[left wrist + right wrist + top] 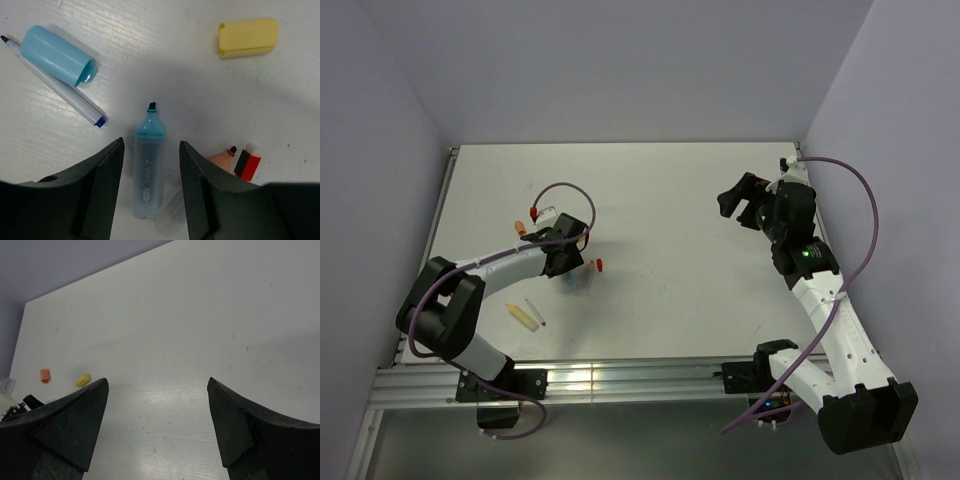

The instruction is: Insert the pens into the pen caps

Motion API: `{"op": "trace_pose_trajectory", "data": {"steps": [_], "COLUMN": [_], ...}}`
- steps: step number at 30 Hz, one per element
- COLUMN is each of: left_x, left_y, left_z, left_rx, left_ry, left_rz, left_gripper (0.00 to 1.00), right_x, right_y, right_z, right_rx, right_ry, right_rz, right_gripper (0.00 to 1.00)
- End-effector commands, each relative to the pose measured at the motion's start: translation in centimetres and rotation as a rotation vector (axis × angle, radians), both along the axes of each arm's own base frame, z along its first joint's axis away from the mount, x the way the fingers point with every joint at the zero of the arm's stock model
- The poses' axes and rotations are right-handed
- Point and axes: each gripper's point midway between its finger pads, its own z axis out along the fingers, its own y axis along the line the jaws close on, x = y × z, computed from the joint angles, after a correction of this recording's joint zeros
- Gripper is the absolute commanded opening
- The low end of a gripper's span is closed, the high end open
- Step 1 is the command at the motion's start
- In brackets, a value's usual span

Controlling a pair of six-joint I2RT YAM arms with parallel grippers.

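My left gripper point(151, 142) is down over a light-blue marker point(147, 170) that lies on the table, one finger on each side with a small gap to each, so it stands open. In front of it lie the light-blue cap point(57, 55), a thin white pen point(60, 87) with a dark-blue tip, and a yellow cap point(248, 37). An orange marker tip point(223, 157) and a red cap point(247, 165) show past the right finger. From above, my left gripper point(565, 258) is left of centre. My right gripper point(740, 205) hangs open over bare table.
A yellow marker point(523, 316) and a thin pen with a red tip point(536, 313) lie near the left arm. An orange cap point(45, 375) and the yellow cap point(82, 380) show far off in the right wrist view. Walls close off the table's far and side edges.
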Motion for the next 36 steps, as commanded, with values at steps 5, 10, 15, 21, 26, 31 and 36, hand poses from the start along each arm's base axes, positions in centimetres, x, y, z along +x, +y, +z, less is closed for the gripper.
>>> {"op": "trace_pose_trajectory", "data": {"steps": [5,10,15,21,26,31,36], "left_x": [1.1,0.9,0.9,0.9,1.5,2.1,1.9], "left_y": [-0.6,-0.3,-0.3,-0.3,-0.5,-0.9,-2.2], "left_z": [-0.2,-1.2,-1.6,-0.7,2.7,7.7,11.8], "left_rx": [0.008,0.031,0.041,0.032,0.021,-0.029,-0.131], "left_ry": [-0.027,-0.002,0.012,-0.005,-0.059,-0.150,-0.222], "left_rz": [0.018,0.034,0.037,0.026,0.004,-0.017,-0.025], "left_gripper": [0.49,0.43,0.27,0.00,0.00,0.00,0.00], "right_x": [0.4,0.4,0.3,0.0,-0.4,-1.7,-3.2], "right_y": [0.0,0.0,0.1,1.3,3.7,8.5,13.4], "right_z": [1.7,1.7,1.7,1.7,2.1,2.1,1.3], "right_rx": [-0.002,-0.004,0.000,0.014,0.049,0.112,0.218], "right_ry": [-0.039,-0.038,-0.039,-0.039,-0.055,-0.045,-0.055], "right_rz": [0.002,0.002,0.011,0.079,0.213,0.423,0.589], "right_gripper": [0.86,0.86,0.85,0.83,0.82,0.77,0.73]}}
